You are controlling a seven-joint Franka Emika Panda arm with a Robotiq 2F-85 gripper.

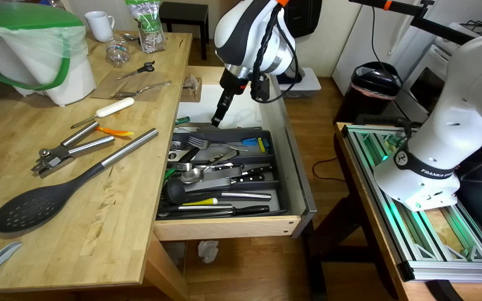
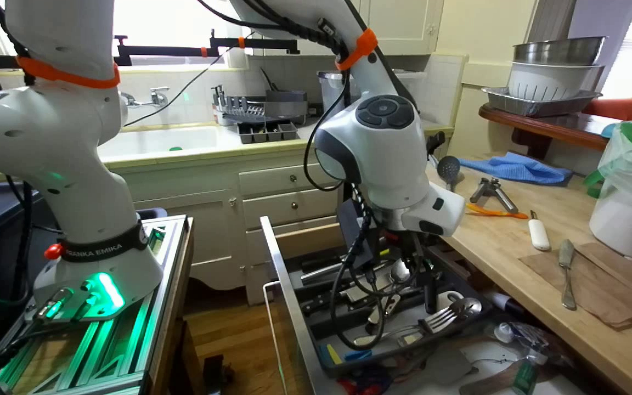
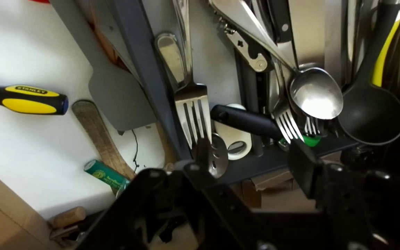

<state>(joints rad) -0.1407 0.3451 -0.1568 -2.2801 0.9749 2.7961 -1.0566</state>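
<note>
In the wrist view my gripper [image 3: 252, 152] stands open above the cutlery tray [image 3: 248, 166], with nothing held between its fingers. Its left fingertip overlaps the tines of a large fork [image 3: 193, 104] and lies beside a slotted metal piece [image 3: 219, 156]; contact cannot be told. The right fingertip is just below a smaller fork [image 3: 288, 123]. Between them, farther up, are a black handle [image 3: 245, 121] and a white tool with an oval hole [image 3: 236, 139]. A shiny spoon [image 3: 316, 92] and a black ladle [image 3: 372, 114] lie to the right. An exterior view shows the gripper [image 1: 216, 121] pointing down into the drawer.
The pulled-out drawer [image 1: 295, 159] stands beside a wooden counter [image 1: 111, 217]. On the counter lie a black slotted spoon [image 1: 36, 207], a metal hand tool [image 1: 71, 148] and a lidded bucket [image 1: 69, 79]. A grey spatula [image 3: 120, 93] and yellow-black handle [image 3: 33, 99] lie outside the tray.
</note>
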